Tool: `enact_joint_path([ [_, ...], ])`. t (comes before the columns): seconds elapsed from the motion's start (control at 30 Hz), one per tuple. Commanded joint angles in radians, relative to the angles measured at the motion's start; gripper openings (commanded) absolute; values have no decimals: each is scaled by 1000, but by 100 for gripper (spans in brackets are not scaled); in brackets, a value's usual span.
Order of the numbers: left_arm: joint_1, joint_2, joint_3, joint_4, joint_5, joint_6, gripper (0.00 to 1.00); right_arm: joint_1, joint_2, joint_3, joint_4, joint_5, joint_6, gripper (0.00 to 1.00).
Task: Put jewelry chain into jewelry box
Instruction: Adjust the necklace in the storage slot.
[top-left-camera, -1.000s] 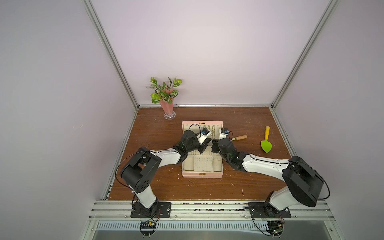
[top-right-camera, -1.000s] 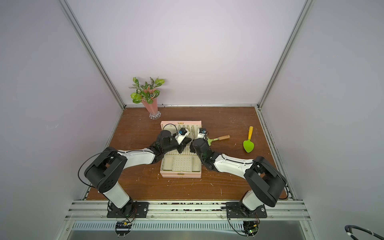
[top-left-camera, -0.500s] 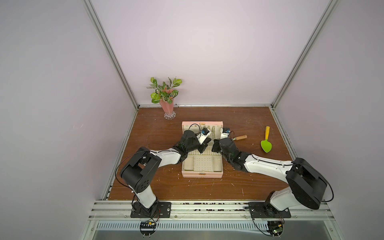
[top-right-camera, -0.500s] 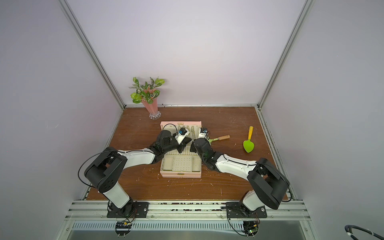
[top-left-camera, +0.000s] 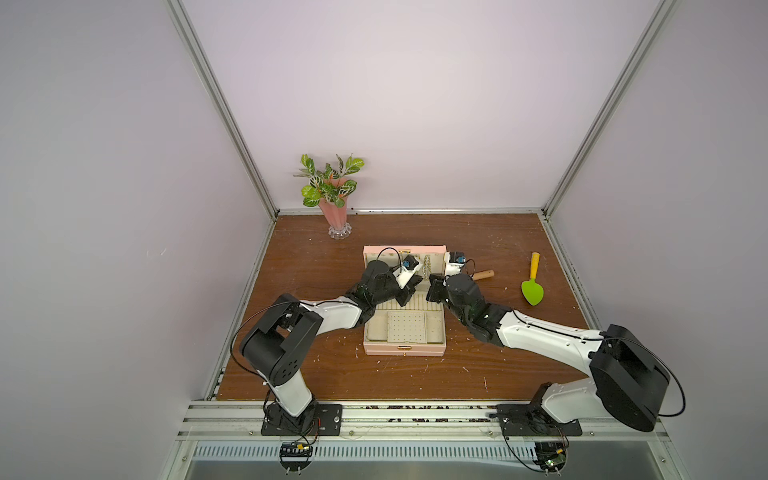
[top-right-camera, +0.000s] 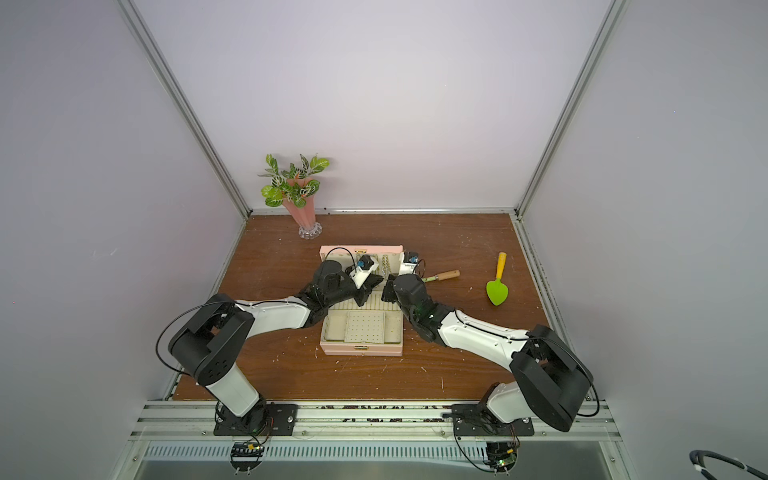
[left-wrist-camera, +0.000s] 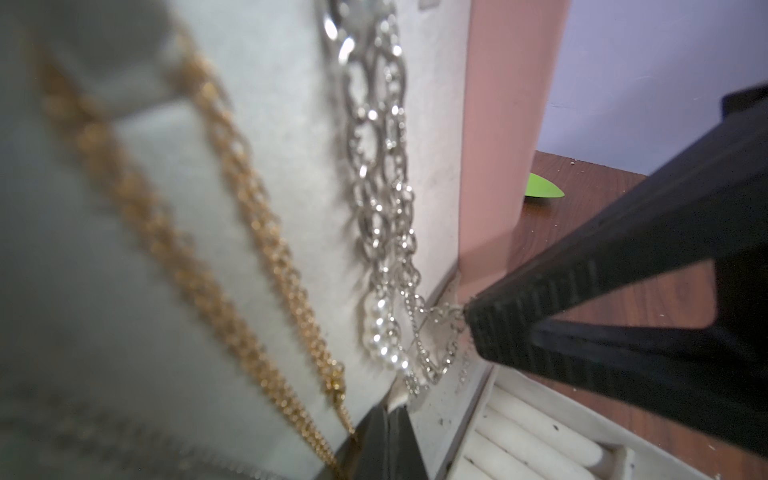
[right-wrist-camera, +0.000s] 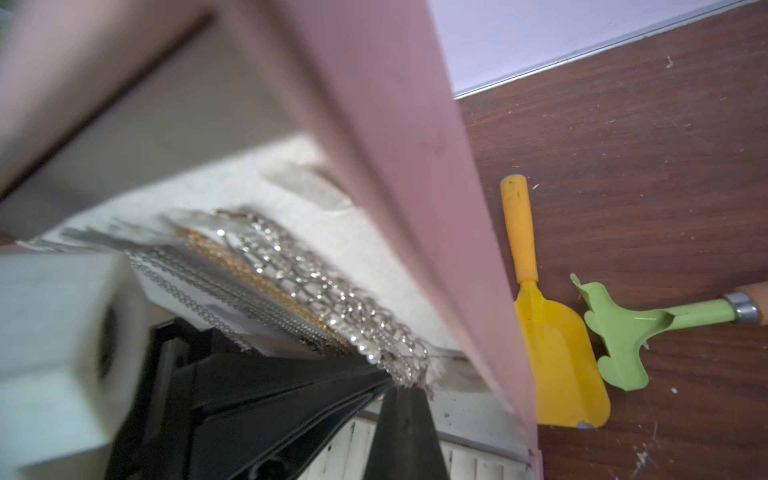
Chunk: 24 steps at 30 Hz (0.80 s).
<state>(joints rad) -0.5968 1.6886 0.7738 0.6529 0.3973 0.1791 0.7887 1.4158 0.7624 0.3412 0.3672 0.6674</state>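
Jewelry chain (top-left-camera: 425, 266) is showing poorly in both top views, appearing only as a small pale streak between the two arms' wrists. In the left wrist view the chain (left-wrist-camera: 376, 199) is running out of frame at its upper end. In the right wrist view its lowest links are disappearing behind the right pincer (right-wrist-camera: 401, 395). The jewelry box (top-left-camera: 405, 351) is standing open on the surface (top-left-camera: 415, 382) with its lid upright, and the arms are covering part of the ring rolls.

The chain is hanging down the cream lining inside the lid. It is silvery, with chunky oval links doubling up and sparkling, and it is thinning to finer links at the bottom. Those fine links are stretching sideways into the tip of the right pincer, which is clamping tight on them. The left pincer (left-wrist-camera: 384, 415) is pressing its tips together just beside the lower end of a gold chain (left-wrist-camera: 249, 216); whether it is pinching anything I cannot tell.

Counting: one silvery chunky chain, one gold chain showing as two blurred strands, and thin grey strands (right-wrist-camera: 199, 291) too fine to count. Also one box, two pincers, two scoops (top-left-camera: 532, 286), one fork-like tool (right-wrist-camera: 623, 332) with a wooden handle, and one vase (top-left-camera: 334, 216).
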Motion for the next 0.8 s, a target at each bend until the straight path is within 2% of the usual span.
enact_joint_path([
  [0.0, -2, -28, 10, 120, 37, -6, 1, -7, -28, 47, 30, -15, -48, 0],
  [0.43, -3, -30, 16, 76, 82, 48, 1, -40, -18, 75, 42, -23, -80, 0],
  [0.77, -2, -43, -1, 107, 110, 61, 1, -63, 11, 62, 51, -42, -69, 0],
])
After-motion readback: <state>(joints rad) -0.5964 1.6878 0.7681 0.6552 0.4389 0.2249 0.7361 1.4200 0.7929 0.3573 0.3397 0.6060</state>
